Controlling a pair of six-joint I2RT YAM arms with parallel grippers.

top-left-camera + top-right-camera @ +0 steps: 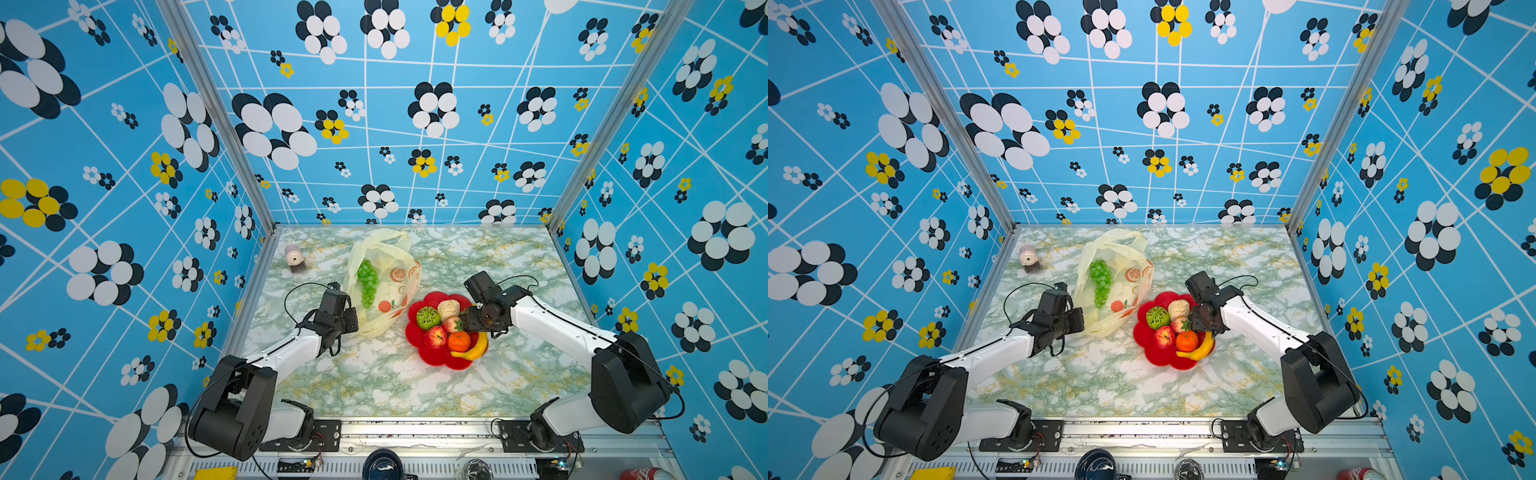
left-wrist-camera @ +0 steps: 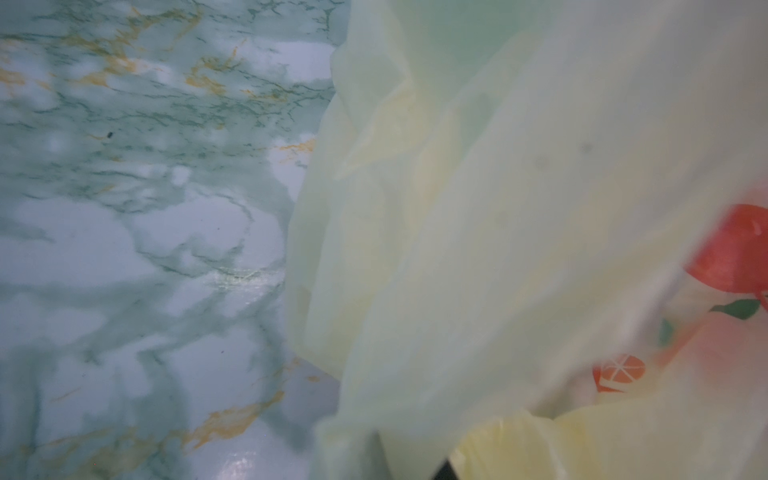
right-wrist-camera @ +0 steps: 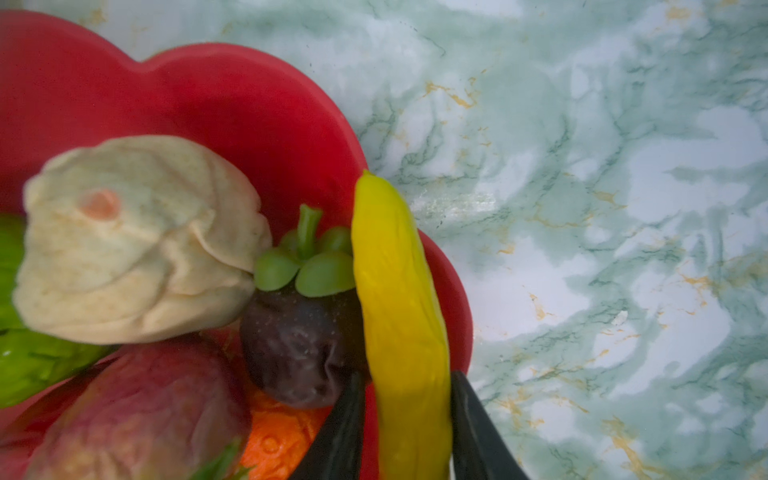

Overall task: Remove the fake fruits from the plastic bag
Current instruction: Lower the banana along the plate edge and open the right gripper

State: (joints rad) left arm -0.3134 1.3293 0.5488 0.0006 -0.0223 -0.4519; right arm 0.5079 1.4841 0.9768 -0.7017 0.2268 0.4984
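Note:
The pale-yellow plastic bag (image 1: 376, 249) (image 1: 1117, 249) lies at the back of the table, with the green grape bunch (image 1: 368, 282) in its open mouth. My left gripper (image 1: 356, 322) is shut on the bag's near edge, and bag film (image 2: 498, 208) fills the left wrist view. The red plate (image 1: 436, 357) holds an apple (image 1: 435, 336), orange (image 1: 459, 341), strawberry (image 1: 452, 324), cream bulb (image 1: 448, 308) and green netted ball (image 1: 428, 318). A dark brown piece (image 3: 299, 345) lies beside the banana (image 3: 399, 291). My right gripper (image 3: 405, 376) is open, its fingers flanking the banana on the plate's rim.
A small pink and white cup-like object (image 1: 295, 257) stands at the back left of the marble table (image 1: 374, 386). Blue patterned walls close in three sides. A red can (image 1: 640, 473) lies beyond the front rail.

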